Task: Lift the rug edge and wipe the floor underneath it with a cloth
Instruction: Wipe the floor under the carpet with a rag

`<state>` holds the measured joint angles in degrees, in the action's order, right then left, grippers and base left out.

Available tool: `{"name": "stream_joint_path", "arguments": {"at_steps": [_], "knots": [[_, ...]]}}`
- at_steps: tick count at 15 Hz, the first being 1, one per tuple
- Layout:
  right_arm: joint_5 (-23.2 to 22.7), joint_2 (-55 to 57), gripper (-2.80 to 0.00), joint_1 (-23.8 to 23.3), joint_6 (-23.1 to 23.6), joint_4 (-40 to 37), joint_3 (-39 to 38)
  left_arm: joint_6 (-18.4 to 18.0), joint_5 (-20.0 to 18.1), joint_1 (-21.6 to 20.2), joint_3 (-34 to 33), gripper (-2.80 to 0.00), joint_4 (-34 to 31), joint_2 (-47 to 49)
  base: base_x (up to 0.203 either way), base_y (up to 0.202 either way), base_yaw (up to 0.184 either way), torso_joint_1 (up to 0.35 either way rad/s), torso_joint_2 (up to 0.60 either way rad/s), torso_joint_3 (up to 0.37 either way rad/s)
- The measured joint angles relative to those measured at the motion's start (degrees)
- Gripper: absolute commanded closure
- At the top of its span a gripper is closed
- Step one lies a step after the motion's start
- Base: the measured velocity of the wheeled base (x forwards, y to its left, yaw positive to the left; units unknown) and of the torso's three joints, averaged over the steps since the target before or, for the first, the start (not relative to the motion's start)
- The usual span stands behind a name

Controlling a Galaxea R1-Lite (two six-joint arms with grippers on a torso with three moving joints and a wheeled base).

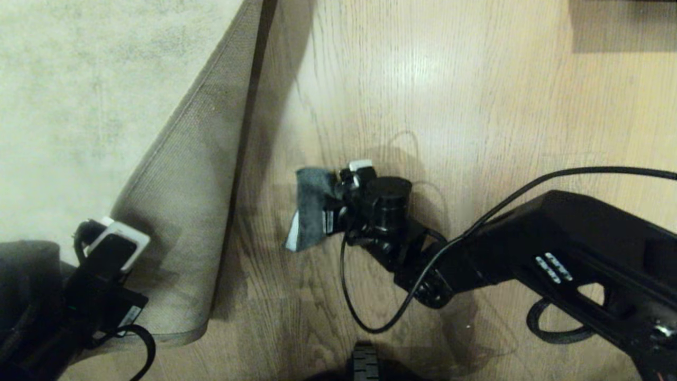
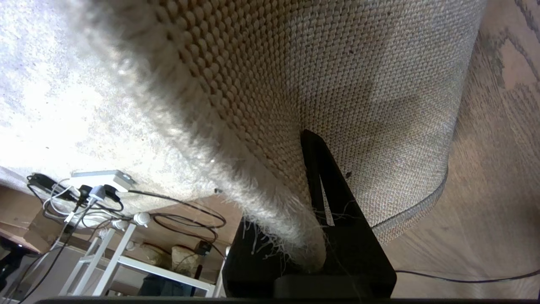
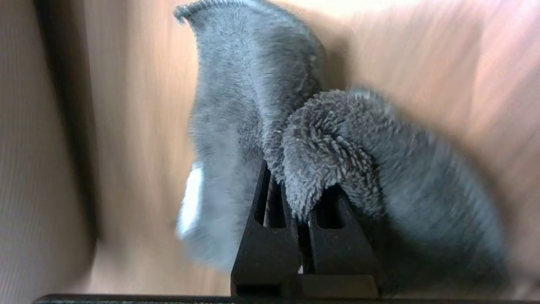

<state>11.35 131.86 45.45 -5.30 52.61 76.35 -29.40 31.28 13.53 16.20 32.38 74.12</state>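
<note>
The pale rug's corner is folded up and back, showing its tan woven backing [image 1: 185, 211]. At the lower left of the head view my left gripper [image 1: 113, 241] is shut on the rug edge [image 2: 295, 228], pile on one side and backing on the other. My right gripper [image 1: 330, 203] is shut on the cloth [image 1: 312, 209], a dark grey rag with a pale patch. The cloth [image 3: 270, 105] is pressed on the wood floor [image 1: 423, 106] just right of the lifted flap. The right wrist view is streaked sideways.
The right arm's own black cable [image 1: 365, 296] loops above the floor from the right wrist. A dark object [image 1: 619, 24] sits at the far right top edge. A power strip with cables [image 2: 101, 185] and a white rack [image 2: 126, 257] lie beyond the rug.
</note>
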Motion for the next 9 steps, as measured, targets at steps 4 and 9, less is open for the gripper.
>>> {"name": "stream_joint_path", "arguments": {"at_steps": [4,9], "knots": [[-0.2,-2.4,0.0,7.2,-2.4,2.7,-16.2,0.1,0.0,0.0,0.0,0.0,0.0,-0.1,0.0,0.0,0.0,0.0,0.0,0.0],[0.2,0.4,0.0,10.1,-2.7,4.6,-16.9,0.1,0.0,0.0,0.0,0.0,0.0,-0.2,0.0,0.0,0.0,0.0,0.0,0.0]]}}
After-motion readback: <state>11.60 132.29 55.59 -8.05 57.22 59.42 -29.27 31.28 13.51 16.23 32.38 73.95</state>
